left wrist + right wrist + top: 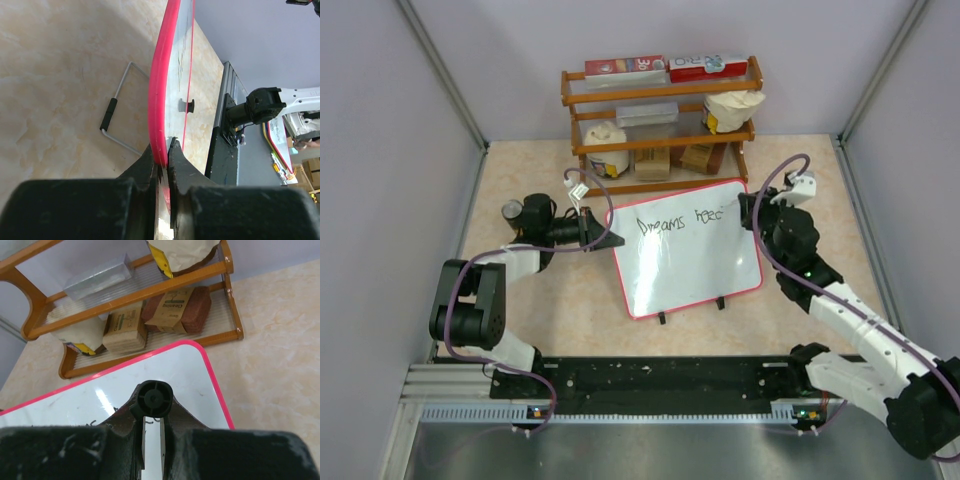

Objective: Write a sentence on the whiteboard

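Observation:
The whiteboard (690, 265), white with a thin red frame, lies tilted in the middle of the table. One line of the sentence (678, 222) runs along its far edge in black marker, reading roughly "Dreams nee". My left gripper (594, 228) is shut on the board's left edge; in the left wrist view its jaws (163, 150) pinch the red frame (161, 90). My right gripper (746, 212) is over the board's far right corner, shut on a black marker (152, 398) seen end-on above the white surface (195, 375).
A wooden rack (660, 120) with boxes, bags and a foil-wrapped block stands right behind the board. The board's bent metal stand with a black sleeve (111, 114) rests on the table behind the board. Two black tabs (662, 318) sit on the board's near edge.

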